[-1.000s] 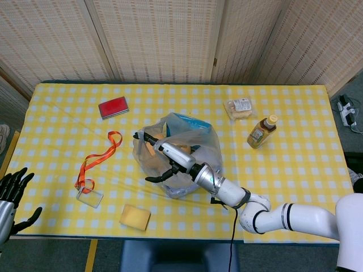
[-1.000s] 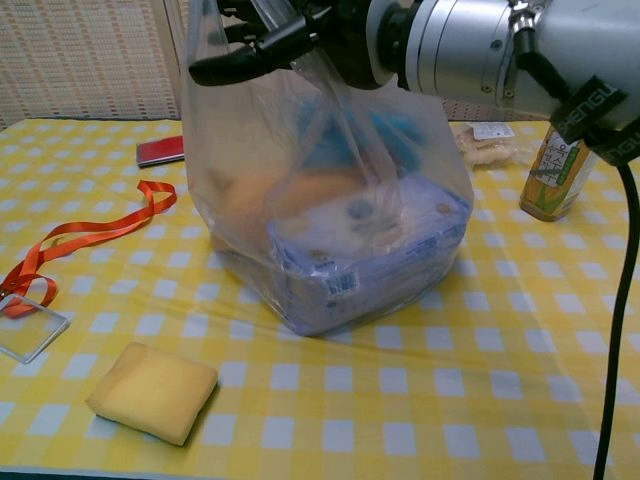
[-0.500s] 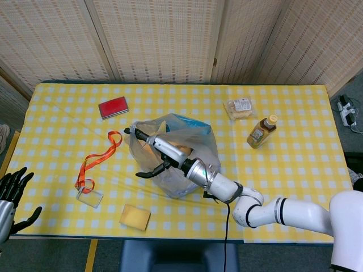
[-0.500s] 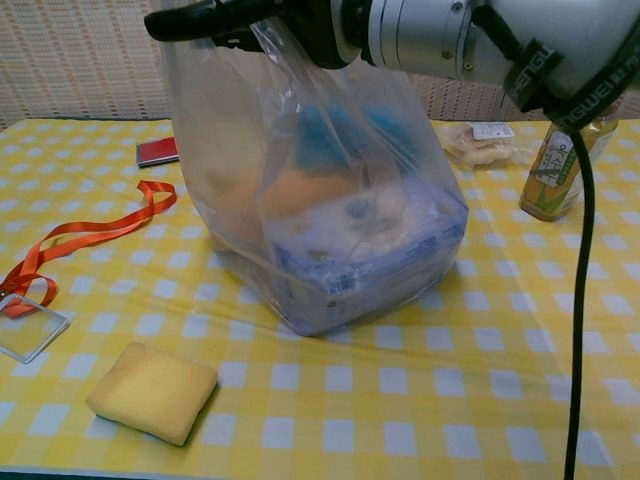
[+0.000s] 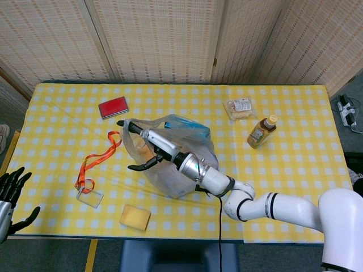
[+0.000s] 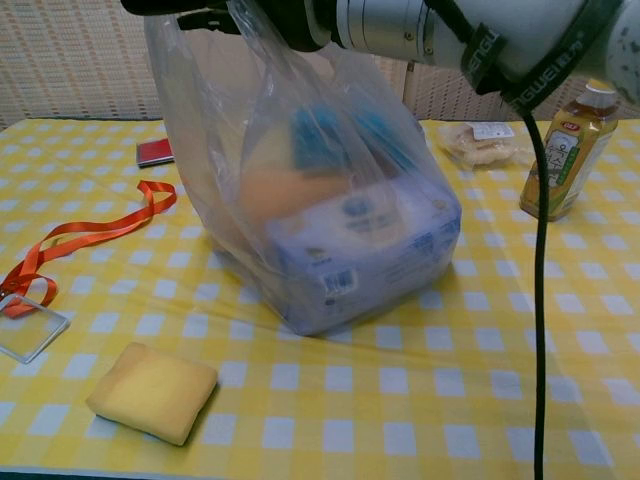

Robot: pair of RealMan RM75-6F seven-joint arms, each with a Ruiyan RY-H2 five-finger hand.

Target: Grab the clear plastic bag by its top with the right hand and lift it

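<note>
The right robot hand [image 5: 148,148] is pinching the top of the clear plastic bag [image 6: 330,210] near the middle of the head view, with its dark fingers [image 5: 138,166] partly spread around the gathered plastic. Compared with a second ago, this hand is sitting further toward the upper left of the head view, and the bag's top is being drawn that way with it. In the chest view the hand has climbed almost out of the top edge, and the bag's neck is stretching taller and leaning left. The bag's bottom is appearing to rest on the yellow checked surface [image 6: 480,400], though whether it is touching cannot be told for certain; a white and blue box and orange and blue items are showing through the plastic.

The left robot hand [image 5: 10,190] is resting at the lower left edge of the head view, fingers spread and holding nothing, at the same height as before.

The orange lanyard [image 5: 97,157], red wallet [image 5: 113,107], yellow sponge [image 6: 152,391], tea bottle [image 6: 561,155] and wrapped snack [image 5: 239,107] are lying where they were.
</note>
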